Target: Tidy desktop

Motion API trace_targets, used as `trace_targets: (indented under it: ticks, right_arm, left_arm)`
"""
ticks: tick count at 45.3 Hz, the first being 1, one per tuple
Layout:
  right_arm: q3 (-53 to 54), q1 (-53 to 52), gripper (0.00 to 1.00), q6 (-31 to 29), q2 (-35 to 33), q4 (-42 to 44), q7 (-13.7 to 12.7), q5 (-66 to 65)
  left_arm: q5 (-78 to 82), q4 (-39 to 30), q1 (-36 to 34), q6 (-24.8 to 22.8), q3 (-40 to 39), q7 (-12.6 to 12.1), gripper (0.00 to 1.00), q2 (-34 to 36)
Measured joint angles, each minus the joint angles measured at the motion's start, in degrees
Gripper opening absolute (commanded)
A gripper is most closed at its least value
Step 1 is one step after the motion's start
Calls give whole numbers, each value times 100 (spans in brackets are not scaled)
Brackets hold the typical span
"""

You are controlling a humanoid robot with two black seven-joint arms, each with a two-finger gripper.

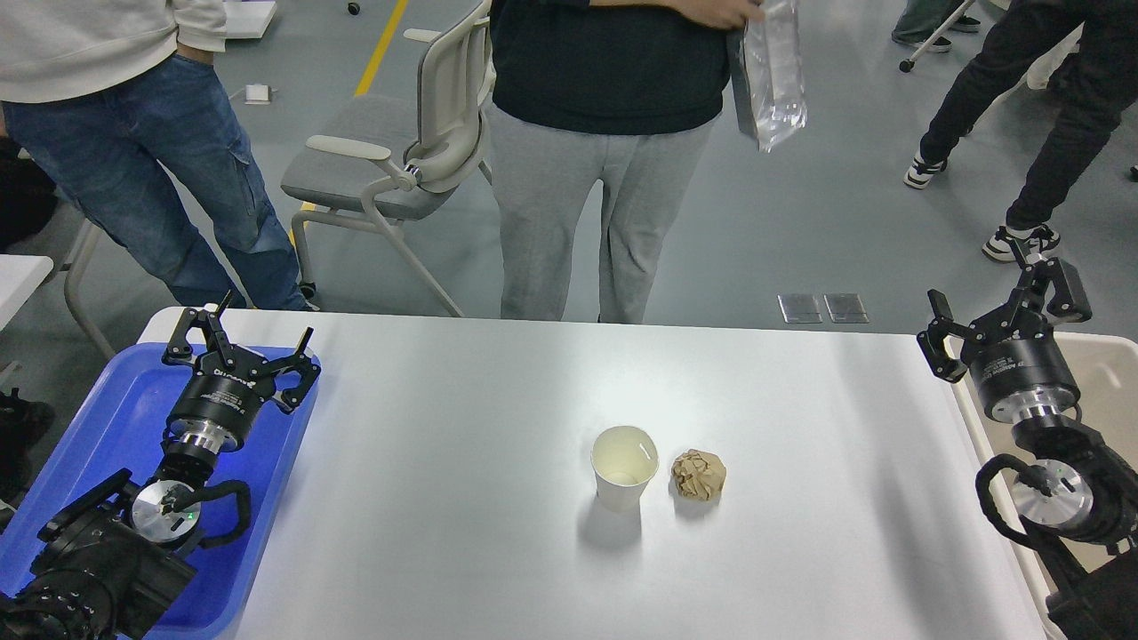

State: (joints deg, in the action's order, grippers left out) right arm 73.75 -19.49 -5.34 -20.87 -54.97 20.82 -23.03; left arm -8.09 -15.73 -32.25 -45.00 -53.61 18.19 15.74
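- Two pincers hover spread and empty — left pincer point(252, 341) above the blue tray point(89, 427), right pincer point(1005, 320) over the beige bin point(1107, 364).
- White counter point(444, 462) carries a paper cup point(624, 468) just beside a crumpled paper ball point(698, 474).

White worktop seen between two raised arms.

On the worktop point(444, 418) an upright paper cup point(624, 467) is set just beside a crumpled brown paper ball point(698, 474). The left gripper point(251, 342) is held spread over a blue tray point(107, 427); the right gripper point(1000, 320) is held spread over a beige bin point(1107, 373).
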Motion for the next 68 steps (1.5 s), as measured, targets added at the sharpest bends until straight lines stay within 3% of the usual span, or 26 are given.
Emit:
trace_targets:
  ticks: [15,31,38,45,56,68]
  right_arm:
    - [-31,-38,100,12,-14,9,-66,0]
    - [-490,-428,100,-59,-641,-457,-1205,44]
    - [-1398,-928,100,-107,-1317,-1055,-1656,-302]
    - [-2446,-1580,100,-127,-1912,-1700,-1872,-1612]
    - [-4377,-2551,100,-197,-2260,-2374,-1982,-3093]
    - [-6598,-3777,100,-201,-1834,-2573,-2017,-4501]
  left_arm:
    - [0,0,0,0,0,0,100,-1]
    - [1,0,0,0,0,0,100,0]
    - [1,0,0,0,0,0,100,2]
    - [1,0,0,0,0,0,100,1]
    - [1,0,0,0,0,0,100,-1]
    - [7,0,-1,0,0,0,100,-1]
